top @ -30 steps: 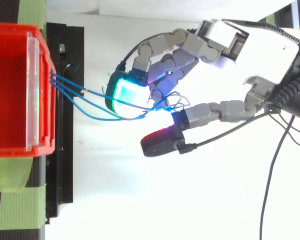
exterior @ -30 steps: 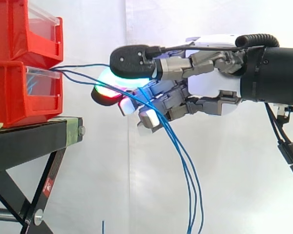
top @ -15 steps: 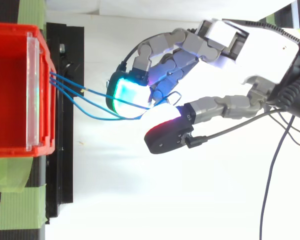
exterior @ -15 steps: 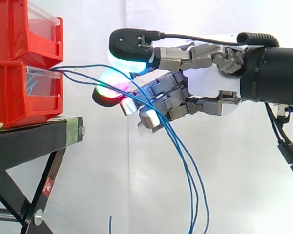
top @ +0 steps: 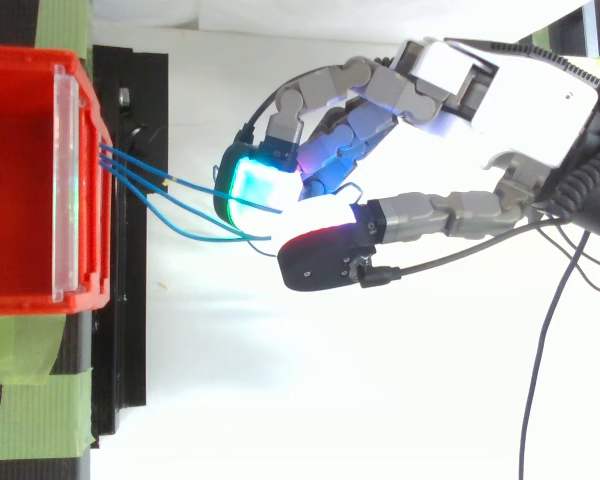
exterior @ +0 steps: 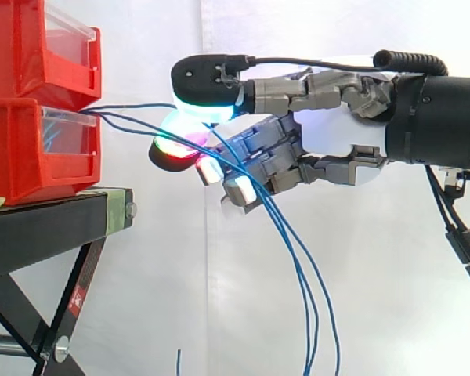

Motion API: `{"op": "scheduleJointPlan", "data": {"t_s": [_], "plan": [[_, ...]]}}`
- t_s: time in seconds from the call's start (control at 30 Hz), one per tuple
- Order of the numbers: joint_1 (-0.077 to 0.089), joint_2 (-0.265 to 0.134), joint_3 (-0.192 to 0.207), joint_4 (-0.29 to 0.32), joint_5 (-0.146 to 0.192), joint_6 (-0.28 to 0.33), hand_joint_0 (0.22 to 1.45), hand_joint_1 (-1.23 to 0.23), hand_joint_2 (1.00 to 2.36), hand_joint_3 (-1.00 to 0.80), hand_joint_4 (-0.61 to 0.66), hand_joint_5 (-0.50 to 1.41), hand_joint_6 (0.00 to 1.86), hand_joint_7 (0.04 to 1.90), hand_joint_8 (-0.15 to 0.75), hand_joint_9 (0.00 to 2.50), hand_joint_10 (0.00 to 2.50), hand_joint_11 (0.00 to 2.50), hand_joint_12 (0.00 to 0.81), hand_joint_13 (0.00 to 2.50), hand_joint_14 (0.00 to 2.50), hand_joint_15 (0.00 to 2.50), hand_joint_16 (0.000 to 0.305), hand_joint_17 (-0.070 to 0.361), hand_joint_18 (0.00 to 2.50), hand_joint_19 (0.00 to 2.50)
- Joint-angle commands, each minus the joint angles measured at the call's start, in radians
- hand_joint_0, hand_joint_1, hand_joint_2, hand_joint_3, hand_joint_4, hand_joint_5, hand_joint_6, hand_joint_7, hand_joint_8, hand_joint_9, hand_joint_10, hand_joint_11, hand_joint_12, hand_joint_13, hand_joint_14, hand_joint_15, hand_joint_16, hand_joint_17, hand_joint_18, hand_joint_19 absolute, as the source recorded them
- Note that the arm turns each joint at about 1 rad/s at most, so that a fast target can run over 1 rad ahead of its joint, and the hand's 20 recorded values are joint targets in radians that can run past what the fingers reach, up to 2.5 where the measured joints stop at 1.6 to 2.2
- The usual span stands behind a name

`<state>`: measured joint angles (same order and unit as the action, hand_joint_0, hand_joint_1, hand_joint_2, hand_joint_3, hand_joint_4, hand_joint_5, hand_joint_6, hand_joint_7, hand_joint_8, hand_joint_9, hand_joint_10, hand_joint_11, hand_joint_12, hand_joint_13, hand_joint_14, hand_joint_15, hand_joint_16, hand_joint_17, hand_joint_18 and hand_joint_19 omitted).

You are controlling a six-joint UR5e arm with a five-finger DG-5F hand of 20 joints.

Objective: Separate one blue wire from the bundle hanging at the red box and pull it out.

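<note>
We see the hand (exterior: 333,149) near the red box (exterior: 23,149), fingers curled round the blue wires (exterior: 299,270). How many it pinches, we cannot tell.

No readable text or numbers — small red sticker (exterior: 77,298) on stand leg (exterior: 84,270), print illegible.

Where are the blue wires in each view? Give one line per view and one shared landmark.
Side view: the blue wires leave the red bins at left, pass through the hand's curled fingers at centre, then hang to the bottom edge.
Top view: the blue wires fan rightward from the red bins at left into the hand.
Shared landmark: the bins' front, where the wires start.
</note>
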<state>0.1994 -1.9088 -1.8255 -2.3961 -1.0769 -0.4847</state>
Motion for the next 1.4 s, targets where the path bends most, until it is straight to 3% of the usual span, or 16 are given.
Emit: {"op": "scheduleJointPlan", "data": {"t_s": [0.0,0.43,0.77,0.97,1.37], "plan": [[0.000,0.001,0.000,0.000,0.000,0.000,0.60,-0.69,1.02,-0.16,0.06,-0.19,0.90,0.98,0.357,1.02,0.02,1.02,0.413,1.26,0.03,1.09,0.054,0.122,0.92,0.68],[0.005,0.001,0.000,0.000,0.005,0.000,0.61,-0.76,1.02,-0.03,-0.17,-0.16,0.88,1.06,0.330,1.13,0.02,0.95,0.438,1.22,0.03,1.02,0.055,0.123,0.94,0.63],[0.005,-0.001,0.000,0.000,0.008,0.000,0.61,-0.80,1.02,-0.03,-0.16,-0.14,0.86,1.10,0.315,1.01,0.02,0.82,0.442,0.70,0.02,0.57,0.057,0.127,0.70,0.52],[0.005,-0.001,0.000,0.000,0.008,0.000,0.60,-0.81,1.02,-0.02,-0.15,-0.14,0.86,1.12,0.318,0.96,0.01,0.80,0.437,0.59,0.02,0.48,0.059,0.132,0.62,0.48],[0.008,-0.001,0.000,0.000,0.008,0.000,0.60,-0.83,1.01,-0.01,-0.17,-0.13,0.85,1.14,0.307,0.65,0.01,0.53,0.433,0.29,0.01,0.29,0.062,0.139,0.34,0.30]]}}
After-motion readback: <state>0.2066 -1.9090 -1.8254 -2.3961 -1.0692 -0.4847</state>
